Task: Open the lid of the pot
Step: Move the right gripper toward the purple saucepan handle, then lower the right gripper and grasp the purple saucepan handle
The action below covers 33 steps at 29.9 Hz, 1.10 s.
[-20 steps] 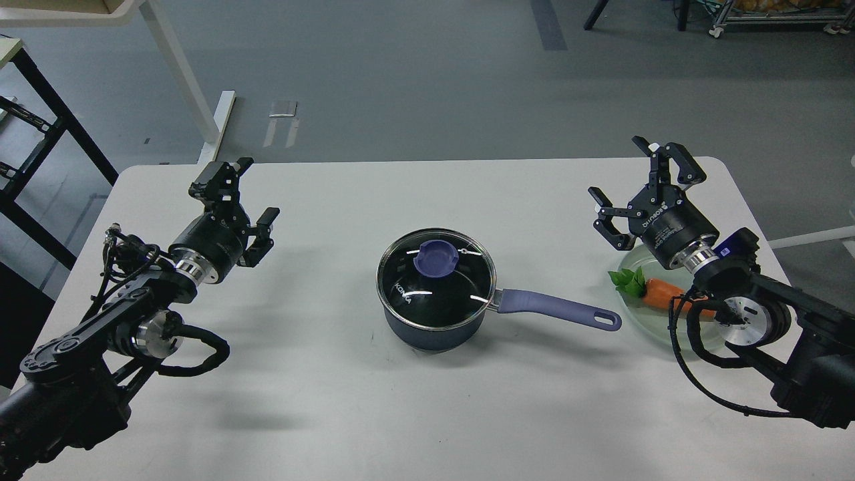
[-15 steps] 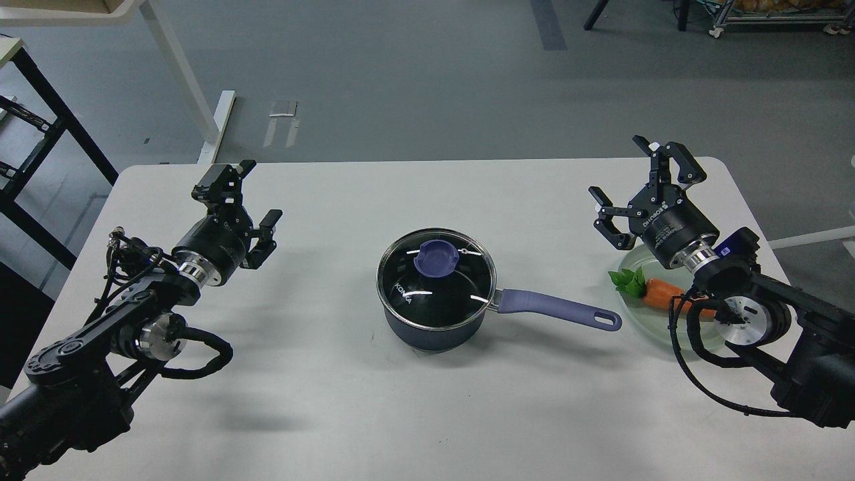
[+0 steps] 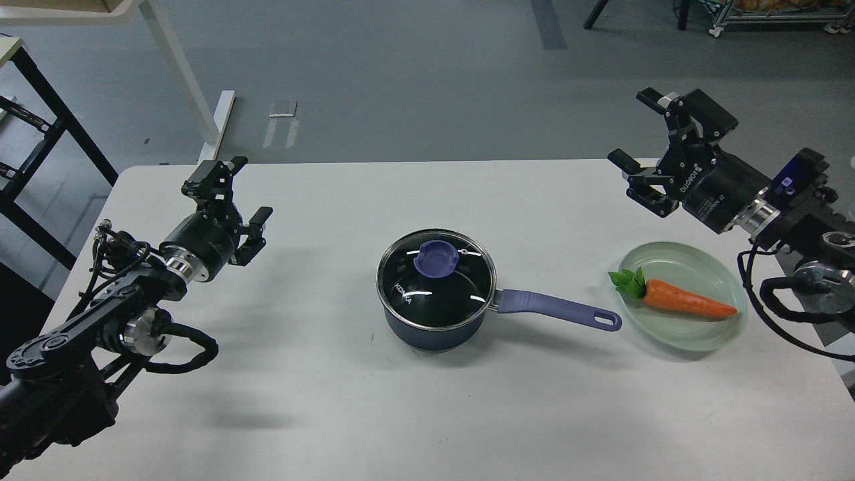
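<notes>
Bright, even light falls from overhead and the view is sharp across the frame. The white surface (image 3: 427,414) is close to washed out, with little texture showing. Soft, faint shadows lie under both arms and just in front of the pot (image 3: 434,321). Thin white streaks of glare curve across the lid (image 3: 437,280). The floor beyond is dimmer, grey.

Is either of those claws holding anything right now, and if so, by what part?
Nothing is held. The left gripper and right gripper are both open and empty, away from the pot, whose lid is on.
</notes>
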Tool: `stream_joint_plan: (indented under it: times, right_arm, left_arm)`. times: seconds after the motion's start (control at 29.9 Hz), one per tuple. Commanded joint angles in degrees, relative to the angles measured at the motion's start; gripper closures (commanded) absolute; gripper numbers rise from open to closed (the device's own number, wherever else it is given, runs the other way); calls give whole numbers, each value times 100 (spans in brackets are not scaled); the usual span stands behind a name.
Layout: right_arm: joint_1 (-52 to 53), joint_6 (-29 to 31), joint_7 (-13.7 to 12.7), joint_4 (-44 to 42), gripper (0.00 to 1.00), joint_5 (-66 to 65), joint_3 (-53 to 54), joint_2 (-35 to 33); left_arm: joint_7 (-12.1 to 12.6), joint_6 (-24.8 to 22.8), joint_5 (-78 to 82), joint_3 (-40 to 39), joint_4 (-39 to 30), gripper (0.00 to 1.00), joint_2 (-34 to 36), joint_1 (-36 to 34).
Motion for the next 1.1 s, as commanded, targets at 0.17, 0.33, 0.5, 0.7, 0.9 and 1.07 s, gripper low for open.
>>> stream_joint_plan:
  times: [0.17,0.33,0.5,0.7,0.9,1.07]
  right_arm:
    - [1301,-8,-1,801,0,-4208,-1012,-291]
    - [2014,-87,-1,1134,0,-5738,-2023,-178]
    - [2226,-517,-1,1206,0,-7013,-2534,104]
    - [2235,-693,-1,1206,0,-7780,-2859,324]
    - [2182,-746,-1,1100,0,-7815,-3238,561]
    - [2182,-877,-1,925,0,-8078,-3247,710]
  left_arm:
    - [-16,-86,14,5,-227,1,-10,-31]
    - [-16,-68,23,5,-403,1,42,-22]
    - [-25,-59,23,5,-579,1,113,-4]
    - [-25,-7,23,5,-720,1,139,4]
    - [-25,2,23,5,-737,1,130,4]
    - [-25,2,23,5,-746,1,130,4]
